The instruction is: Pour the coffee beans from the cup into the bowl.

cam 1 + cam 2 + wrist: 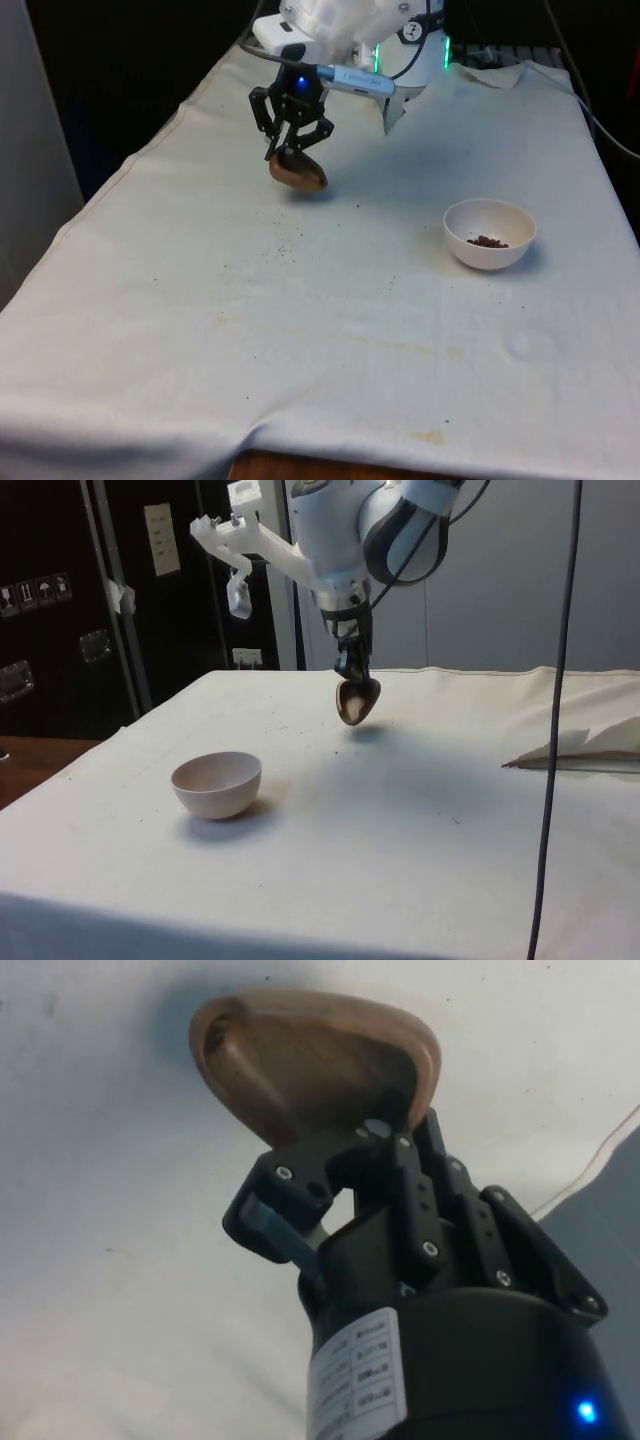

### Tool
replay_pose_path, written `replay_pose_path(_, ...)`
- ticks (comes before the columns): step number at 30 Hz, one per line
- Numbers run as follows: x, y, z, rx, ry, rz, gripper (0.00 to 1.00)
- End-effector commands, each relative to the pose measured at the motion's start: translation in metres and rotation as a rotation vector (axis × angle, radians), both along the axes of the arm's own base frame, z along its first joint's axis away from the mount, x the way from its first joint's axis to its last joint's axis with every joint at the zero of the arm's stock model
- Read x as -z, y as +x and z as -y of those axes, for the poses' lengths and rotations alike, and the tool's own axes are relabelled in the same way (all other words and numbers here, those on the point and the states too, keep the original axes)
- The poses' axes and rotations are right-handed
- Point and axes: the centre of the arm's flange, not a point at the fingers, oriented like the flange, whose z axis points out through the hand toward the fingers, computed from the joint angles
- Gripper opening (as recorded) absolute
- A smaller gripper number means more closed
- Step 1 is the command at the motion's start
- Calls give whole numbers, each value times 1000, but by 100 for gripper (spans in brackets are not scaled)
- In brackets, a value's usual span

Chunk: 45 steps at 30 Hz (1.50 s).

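Observation:
My gripper [287,151] is shut on the rim of a small brown wooden cup [298,172], holding it tilted a little above the cloth towards the far end, at the front view's left. From the side the cup [357,700] hangs under the gripper [350,676] above its shadow. Up close, in the wrist view, the cup [315,1065] lies tipped with its rim pinched between the fingers [275,1228]; I see no beans in it. The white bowl [489,233] stands on the cloth at the front view's right, well apart from the cup, with some coffee beans [487,241] in its bottom.
Dark specks are scattered on the white cloth [300,330] below and in front of the cup. A folded piece of white cloth [580,745] lies near the robot's base. A black cable [556,720] hangs down in the side view.

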Motion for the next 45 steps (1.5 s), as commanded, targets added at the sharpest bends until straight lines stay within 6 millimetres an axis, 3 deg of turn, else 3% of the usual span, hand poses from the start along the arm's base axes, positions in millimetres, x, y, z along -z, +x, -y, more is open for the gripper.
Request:
replay_pose_path(1, 3, -2, 2, -3, 23, 3, 0)
replay_pose_path(45, 10, -2, 43, -9, 268, 46, 0)
